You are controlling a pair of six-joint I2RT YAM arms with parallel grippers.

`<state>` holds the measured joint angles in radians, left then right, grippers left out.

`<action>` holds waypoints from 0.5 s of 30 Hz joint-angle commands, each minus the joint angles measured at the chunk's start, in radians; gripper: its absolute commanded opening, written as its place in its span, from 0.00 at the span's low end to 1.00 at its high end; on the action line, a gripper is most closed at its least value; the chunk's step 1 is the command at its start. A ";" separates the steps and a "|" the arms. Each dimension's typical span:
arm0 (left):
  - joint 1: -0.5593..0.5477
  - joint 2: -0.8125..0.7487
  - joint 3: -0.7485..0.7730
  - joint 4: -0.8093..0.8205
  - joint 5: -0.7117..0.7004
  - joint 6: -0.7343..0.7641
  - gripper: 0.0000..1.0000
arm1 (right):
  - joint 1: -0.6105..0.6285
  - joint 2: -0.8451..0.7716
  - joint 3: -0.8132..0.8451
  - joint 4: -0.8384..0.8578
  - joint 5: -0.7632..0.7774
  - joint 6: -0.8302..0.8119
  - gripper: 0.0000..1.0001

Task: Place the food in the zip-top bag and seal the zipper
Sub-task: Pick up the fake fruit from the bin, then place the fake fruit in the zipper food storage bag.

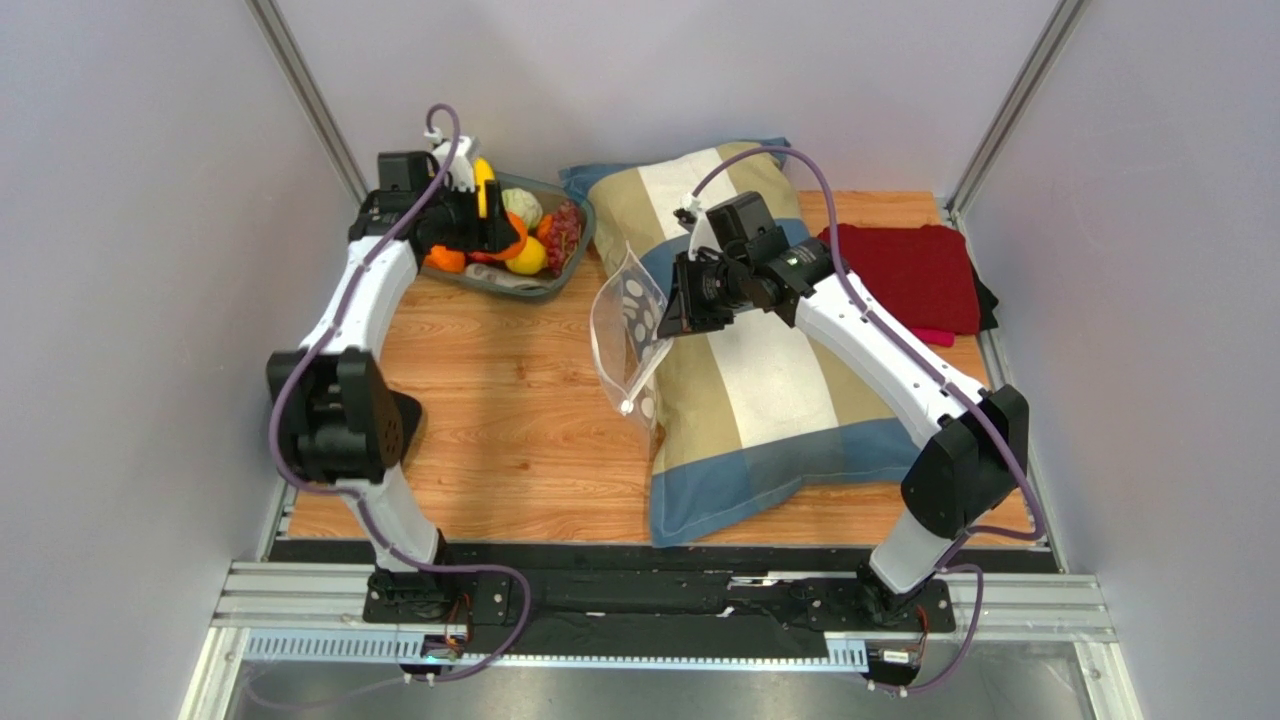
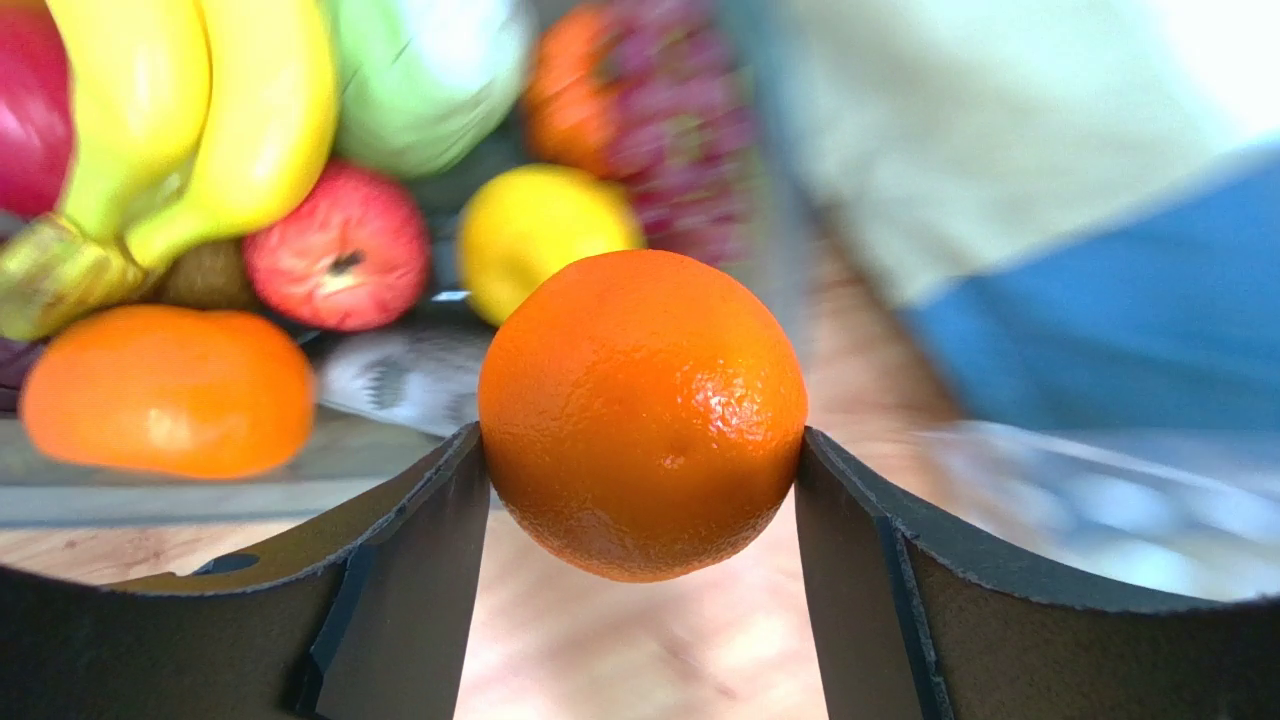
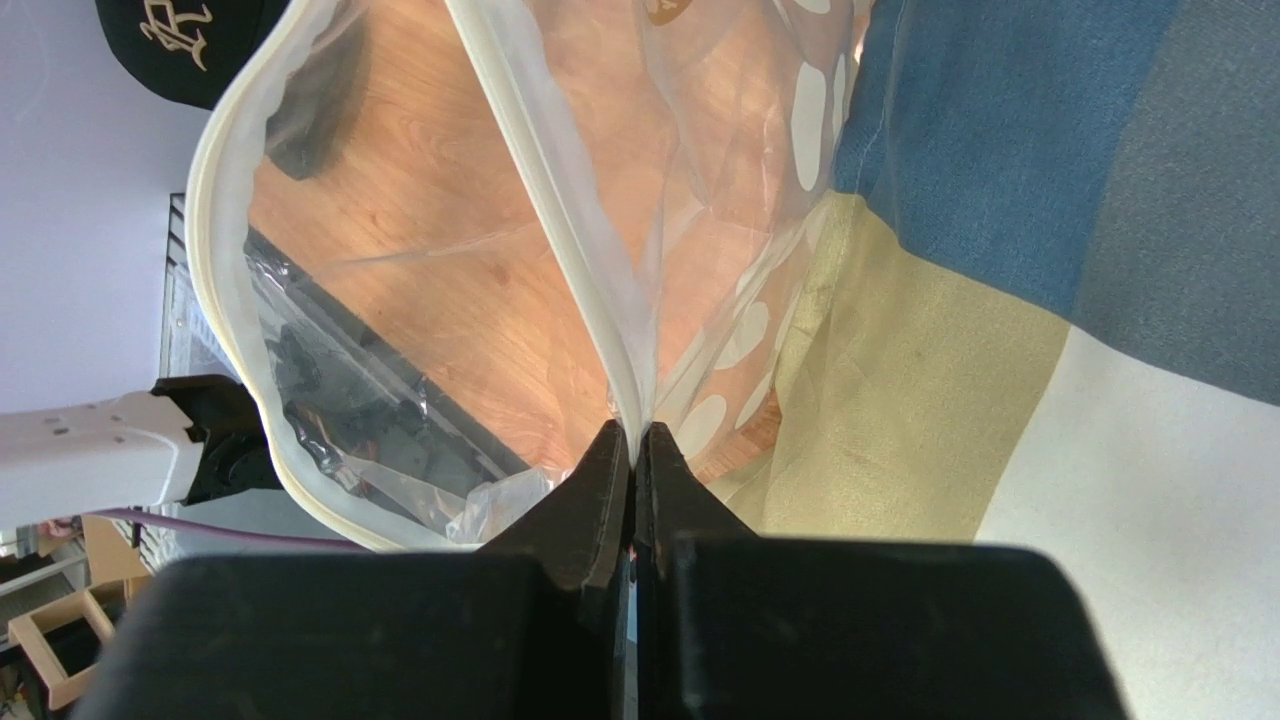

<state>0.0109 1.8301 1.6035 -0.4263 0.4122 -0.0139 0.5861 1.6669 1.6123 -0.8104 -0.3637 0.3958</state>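
Observation:
My left gripper (image 2: 643,480) is shut on an orange (image 2: 643,408) and holds it just above the grey bowl (image 1: 544,282); in the top view the gripper (image 1: 501,237) is over the bowl. In the bowl lie bananas (image 2: 196,120), a red apple (image 2: 338,248), a lemon (image 2: 541,225), a cabbage (image 2: 428,75), grapes (image 2: 676,135) and a second orange (image 2: 166,390). My right gripper (image 3: 636,435) is shut on the zipper strip (image 3: 564,240) of the clear dotted zip-top bag (image 1: 631,323). It holds the bag up with its mouth open toward the left.
A large striped pillow (image 1: 751,375) lies under the right arm. A dark red cloth (image 1: 909,278) lies at the back right. Bare wooden tabletop (image 1: 511,435) lies between the bowl and the pillow.

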 commanded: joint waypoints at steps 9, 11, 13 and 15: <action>-0.382 -0.586 -0.307 -0.060 0.269 -0.175 0.33 | 0.021 0.051 0.021 0.062 -0.037 0.044 0.00; -0.425 -0.585 -0.344 -0.066 0.244 -0.166 0.34 | 0.024 0.048 0.032 0.060 -0.040 0.043 0.00; -0.465 -0.556 -0.355 -0.074 0.191 -0.155 0.34 | 0.024 0.039 0.038 0.059 -0.037 0.040 0.00; -0.474 -0.525 -0.353 -0.098 0.124 -0.143 0.34 | 0.023 0.024 0.032 0.059 -0.043 0.034 0.00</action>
<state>-0.4438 1.2278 1.2739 -0.4618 0.6445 -0.1535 0.6041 1.7191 1.6127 -0.7918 -0.3851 0.4225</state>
